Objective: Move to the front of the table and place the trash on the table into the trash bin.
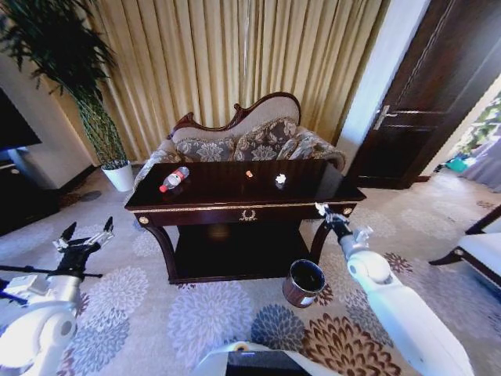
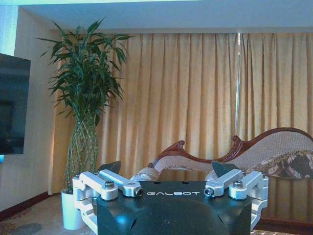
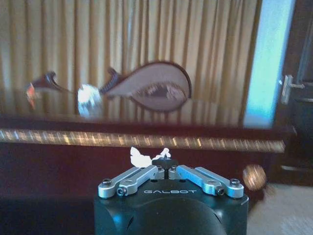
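On the desk [image 1: 313, 184], which stands just before the robot with a sofa [image 1: 250, 139] behind it, lie three bits of trash: a bottle [image 1: 174, 178] on its side near the left end, an orange scrap [image 1: 249, 174] about the middle, and a white wad [image 1: 280, 178] a little to the right of that. All three lie apart from each other. Down on the carpet, the bin [image 1: 304, 282] stands just in front of the desk's right leg, within likely reach of the right arm for a short drop.

The right pincer [image 1: 322, 209] is raised to the desk's front rail near the right end, its fingers closed narrow on a small white shred [image 3: 140, 159], seen from its wrist; it looks like paper trash, though I cannot be sure. It sits higher than the bin and behind it, so it is not yet placed to drop anything. The left pincer [image 1: 84, 232] is held spread wide, level and well to the left of the desk, apparently waiting.
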`<state>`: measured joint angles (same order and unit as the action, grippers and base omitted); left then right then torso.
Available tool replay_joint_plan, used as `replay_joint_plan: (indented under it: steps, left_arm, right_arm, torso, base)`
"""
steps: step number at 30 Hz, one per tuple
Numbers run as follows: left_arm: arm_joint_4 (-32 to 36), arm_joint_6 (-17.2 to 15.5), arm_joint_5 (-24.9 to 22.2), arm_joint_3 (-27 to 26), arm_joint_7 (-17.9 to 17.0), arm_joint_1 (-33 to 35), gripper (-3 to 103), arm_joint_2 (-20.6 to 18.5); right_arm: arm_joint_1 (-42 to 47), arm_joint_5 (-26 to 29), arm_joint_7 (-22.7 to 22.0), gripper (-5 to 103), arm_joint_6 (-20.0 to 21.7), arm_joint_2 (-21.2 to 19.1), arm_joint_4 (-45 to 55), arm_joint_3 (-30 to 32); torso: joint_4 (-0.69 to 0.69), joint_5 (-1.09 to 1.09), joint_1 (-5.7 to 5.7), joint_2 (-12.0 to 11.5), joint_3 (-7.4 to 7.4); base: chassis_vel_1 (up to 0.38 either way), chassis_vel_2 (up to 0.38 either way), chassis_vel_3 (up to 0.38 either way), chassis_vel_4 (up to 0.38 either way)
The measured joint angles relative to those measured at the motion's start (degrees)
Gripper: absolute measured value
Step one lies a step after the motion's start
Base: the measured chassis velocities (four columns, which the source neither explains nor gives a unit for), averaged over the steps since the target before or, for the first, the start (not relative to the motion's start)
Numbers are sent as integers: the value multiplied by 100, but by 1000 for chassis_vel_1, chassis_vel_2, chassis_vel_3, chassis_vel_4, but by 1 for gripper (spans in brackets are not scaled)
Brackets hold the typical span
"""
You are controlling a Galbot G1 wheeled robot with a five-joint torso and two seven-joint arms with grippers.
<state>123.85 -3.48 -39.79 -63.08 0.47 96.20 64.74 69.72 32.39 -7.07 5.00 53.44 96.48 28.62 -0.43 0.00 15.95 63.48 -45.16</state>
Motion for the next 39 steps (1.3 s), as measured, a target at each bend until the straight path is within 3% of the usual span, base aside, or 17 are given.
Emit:
replay_joint_plan:
  steps: [10,23,39]
  left_arm:
    - [-22,5,1,-8,4,-24,100,-14]
    - [-65,-31,30,-9,-3,-31,100,-28]
    - [-80,14,38,-16,30,52,100,-16]
  right_arm:
    - [-131,-555,234,0,-325,482,-1395,-203]
    - [-964,-1267,560,0,-998,1208,-4058,-518]
    - [-833,-1446,606,0,-1033,1171,-3807,-528]
  torso:
    - [2,-1,0,0,0]
    - [2,0,0,0,0]
    - [2,0,0,1,0]
  base:
    - [0,0,0,0]
    - [0,0,0,0]
    - [0,0,0,0]
